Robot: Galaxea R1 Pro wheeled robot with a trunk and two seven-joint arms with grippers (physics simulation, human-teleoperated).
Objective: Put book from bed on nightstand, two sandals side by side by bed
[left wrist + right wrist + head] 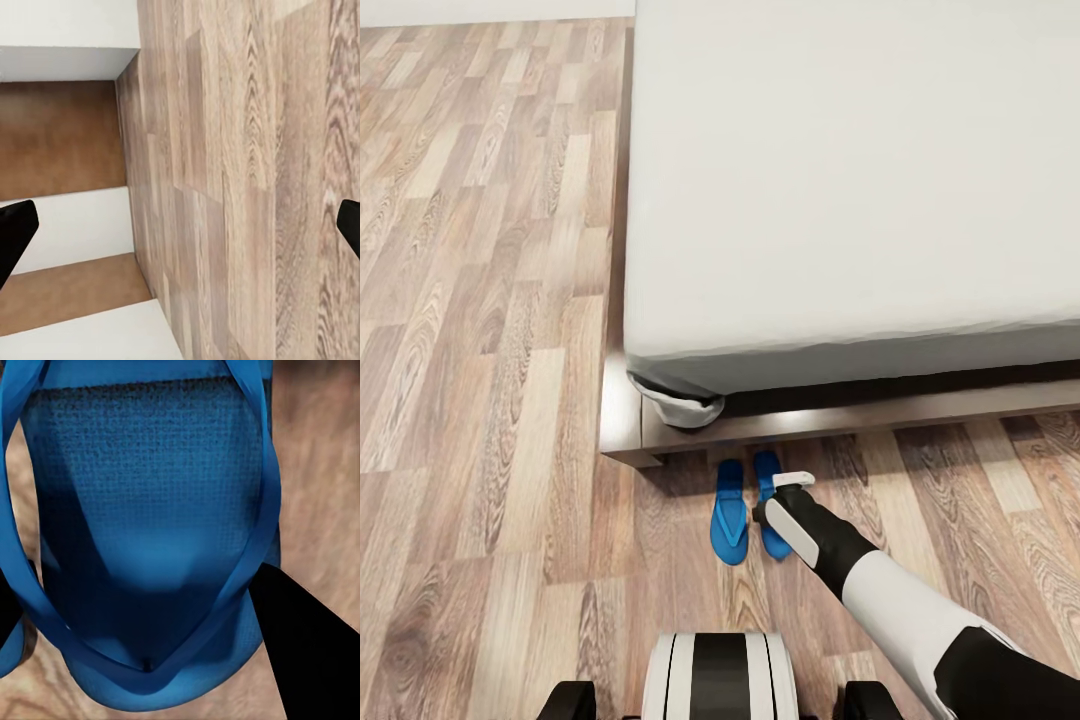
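No text, label, brand, number or sign can be read anywhere: the sandals (745, 505), the bed (840, 180) and the floor (480, 350) are all unmarked.

Head camera looks steeply down; right wrist camera hangs close over the same sandal (150, 532).

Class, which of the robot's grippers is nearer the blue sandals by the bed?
Right. The right gripper is directly over one of the blue sandals, very close. The left gripper faces bare floor, no sandal between its fingers.
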